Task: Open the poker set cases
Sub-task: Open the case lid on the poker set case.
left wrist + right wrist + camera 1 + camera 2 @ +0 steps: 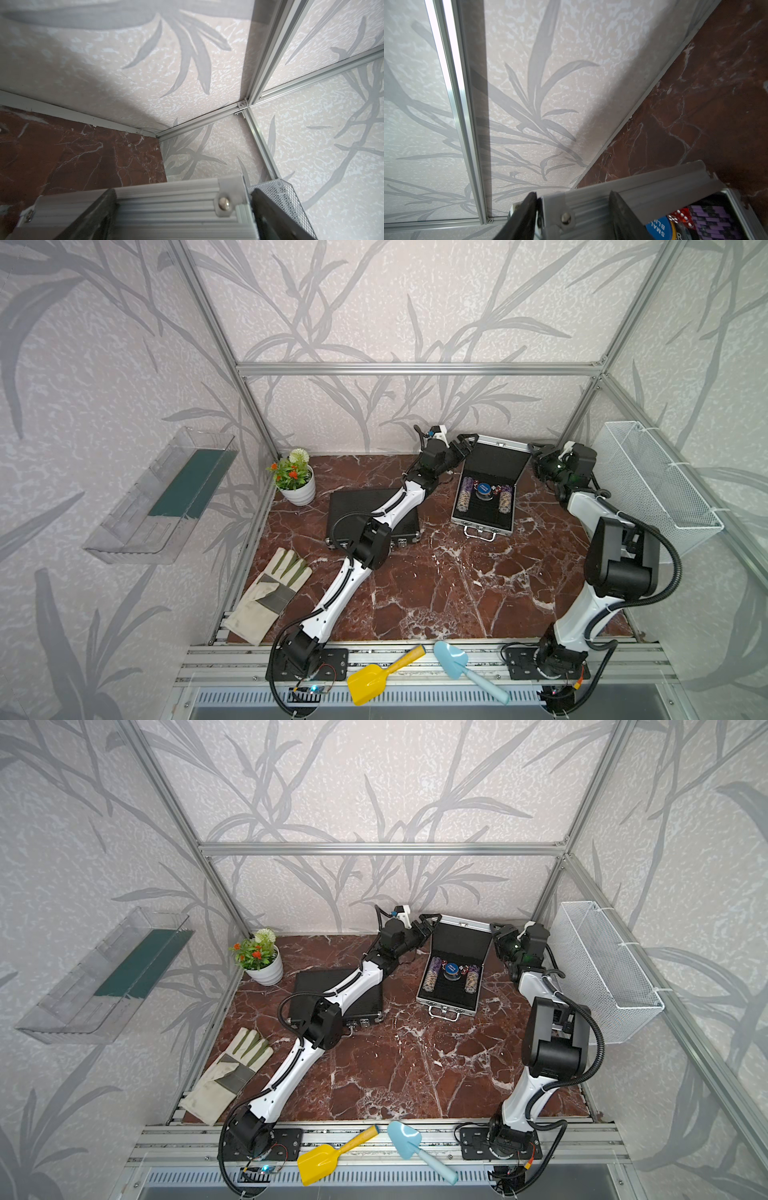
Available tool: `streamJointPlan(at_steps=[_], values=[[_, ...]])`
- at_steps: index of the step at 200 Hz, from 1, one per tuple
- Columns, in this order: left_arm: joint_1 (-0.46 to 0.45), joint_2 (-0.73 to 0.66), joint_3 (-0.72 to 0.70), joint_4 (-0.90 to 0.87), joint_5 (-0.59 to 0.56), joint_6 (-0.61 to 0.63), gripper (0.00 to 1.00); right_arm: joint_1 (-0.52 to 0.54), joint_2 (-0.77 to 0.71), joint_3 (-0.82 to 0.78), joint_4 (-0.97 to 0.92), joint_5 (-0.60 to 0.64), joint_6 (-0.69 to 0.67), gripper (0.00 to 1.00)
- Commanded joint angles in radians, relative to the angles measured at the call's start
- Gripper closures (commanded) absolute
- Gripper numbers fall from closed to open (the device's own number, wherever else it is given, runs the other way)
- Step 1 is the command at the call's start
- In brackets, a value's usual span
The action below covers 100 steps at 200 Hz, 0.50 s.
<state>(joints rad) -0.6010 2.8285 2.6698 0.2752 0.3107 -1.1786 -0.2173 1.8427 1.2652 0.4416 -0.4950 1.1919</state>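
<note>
while arms reach rearward, left claw, right claw straddle silver case lid.

Red marble table: flowerpot at 11 o'clock; closed black case 10; open silver case 1; glove 8.

On the red-brown marble tabletop, the wider black ribbed metal case lies left of the smaller silver ribbed metal case, which has its lid raised at the back and stacked poker chips in its base. A white-potted plant stands behind the black case to its left, and a canvas work glove lies before it.
</note>
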Motion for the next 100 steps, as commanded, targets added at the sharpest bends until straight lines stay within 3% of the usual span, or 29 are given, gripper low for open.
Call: streamJointPlan(at_steps=[1, 23, 100], values=[[-0.017, -0.012, 0.009, -0.041, 0.070, 0.008, 0.06, 0.046, 0.035, 0.014, 0.035, -0.066, 0.078, 0.44], [-0.010, -0.033, -0.030, -0.034, 0.074, 0.007, 0.01, 0.048, 0.047, 0.020, 0.078, -0.052, 0.132, 0.43], [0.012, -0.159, -0.112, -0.077, 0.079, 0.107, 0.01, 0.059, 0.092, 0.044, 0.181, -0.023, 0.240, 0.43]])
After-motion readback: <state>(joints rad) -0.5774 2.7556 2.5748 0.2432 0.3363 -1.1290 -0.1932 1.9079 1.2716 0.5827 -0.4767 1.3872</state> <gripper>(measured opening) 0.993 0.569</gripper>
